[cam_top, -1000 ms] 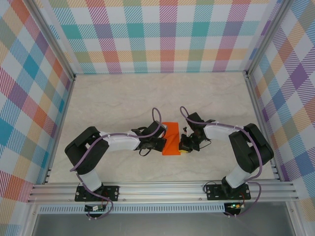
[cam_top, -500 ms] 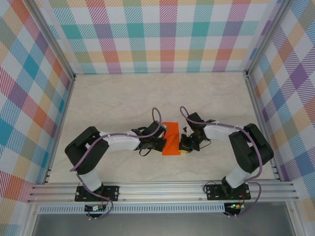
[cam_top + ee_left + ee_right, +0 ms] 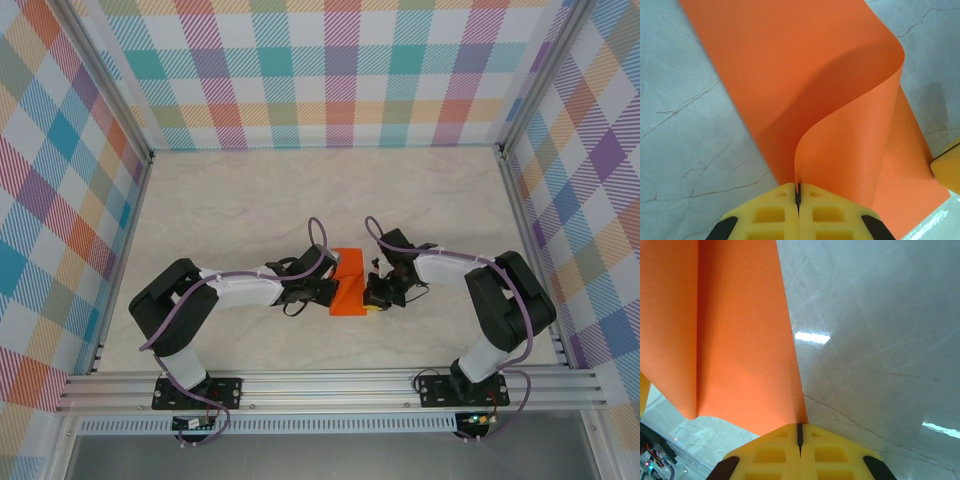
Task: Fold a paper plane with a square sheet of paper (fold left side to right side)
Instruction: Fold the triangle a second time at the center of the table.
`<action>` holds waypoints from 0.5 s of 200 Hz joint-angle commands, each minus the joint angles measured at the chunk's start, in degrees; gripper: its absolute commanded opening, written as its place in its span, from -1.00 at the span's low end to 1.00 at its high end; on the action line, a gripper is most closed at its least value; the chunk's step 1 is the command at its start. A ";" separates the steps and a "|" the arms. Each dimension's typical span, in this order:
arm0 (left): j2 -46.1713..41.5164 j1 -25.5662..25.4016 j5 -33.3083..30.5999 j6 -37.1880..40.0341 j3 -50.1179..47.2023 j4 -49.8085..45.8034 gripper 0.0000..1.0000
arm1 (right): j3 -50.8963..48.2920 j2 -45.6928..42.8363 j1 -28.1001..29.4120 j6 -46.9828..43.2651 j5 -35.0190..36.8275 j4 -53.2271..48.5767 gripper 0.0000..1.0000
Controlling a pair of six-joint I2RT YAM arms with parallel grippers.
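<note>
Paper (image 3: 349, 283) on the counter (image 3: 250, 200), bright orange, roughly midway between the left and right edges and closer to the near edge than the far one. It's caught between the two arms, which reach in from either side.

Over to the left tool (image 3: 330, 290) at the paper's left side. From its wrist camera, the left tool (image 3: 798, 200) has its yellow fingers (image 3: 770, 215) pressed tight together, and there is paper in that seam. An edge of the paper (image 3: 805, 75) is pinched there and lifted, so the sheet sweeps up off the counter in a smooth curl and arches over the part that lies flat. The curl is soft, with no sharp crease along it. At the lower right of that view a yellow fingertip (image 3: 950, 167) touches the paper's far edge.

Now the right tool (image 3: 374, 296), at the paper's right side, low on that edge. On its wrist camera the right tool (image 3: 800, 432) is also closed up, fingers (image 3: 830, 455) squeezed flush with only a thin dark line between them. The paper (image 3: 735, 330) runs right up to the tips, its long edge ending at that seam. Whether any paper is caught between them I can't tell. The rounded edge of the curl runs lengthwise down the sheet. Beside it, bare marbled counter, catching glints of light.
</note>
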 commanded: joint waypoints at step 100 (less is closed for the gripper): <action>2.83 0.61 -0.40 1.00 2.04 -2.18 -1.00 | 0.30 1.83 0.72 -0.80 2.09 -2.39 -1.00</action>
